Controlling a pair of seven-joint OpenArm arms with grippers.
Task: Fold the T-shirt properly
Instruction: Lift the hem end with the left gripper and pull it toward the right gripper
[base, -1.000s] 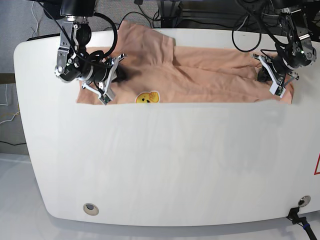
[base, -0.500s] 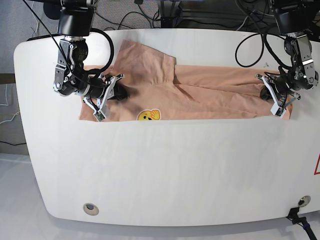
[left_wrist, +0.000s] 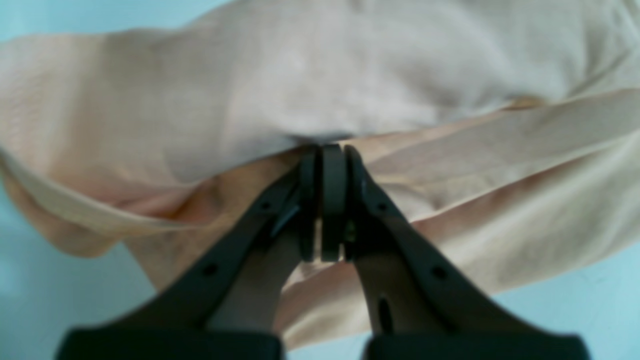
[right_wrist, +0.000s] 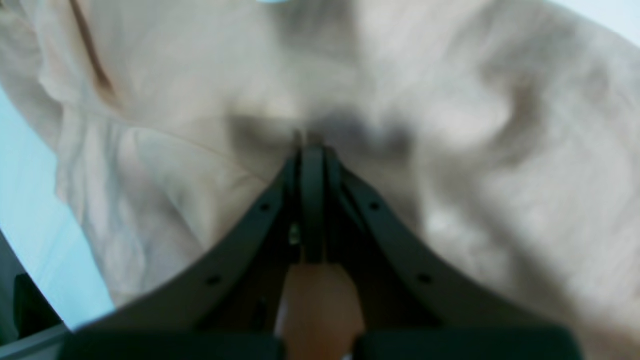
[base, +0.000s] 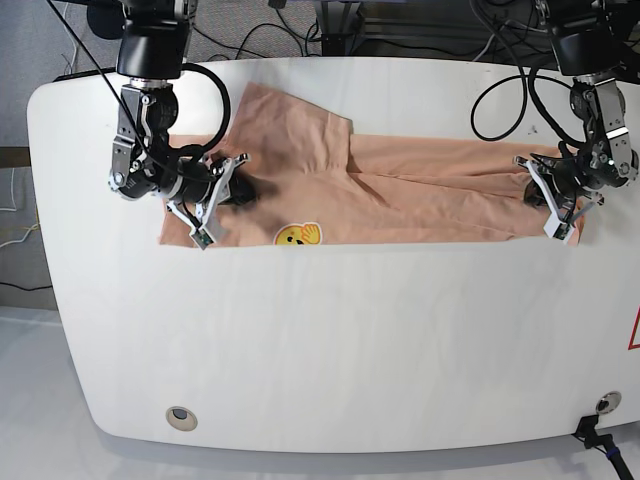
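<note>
Over on the left side of the white, rounded table (base: 320, 340), the right gripper (base: 238, 190) has its black jaws pressed together, pinching a fold of the peach-pink short-sleeved cotton T-shirt (base: 400, 190); the close wrist view shows cloth bunched right at the tips (right_wrist: 310, 150). The shirt lies as a long folded band across the far half of the table, one sleeve flap angling up toward the back edge just right of that gripper. A small yellow smiley-face print (base: 297, 235) sits at the band's near edge, left of centre. At the right end, the left gripper (base: 535, 192) is likewise clamped on the fabric, its fingertips (left_wrist: 322, 165) nipping a crease where the layers overlap.
</note>
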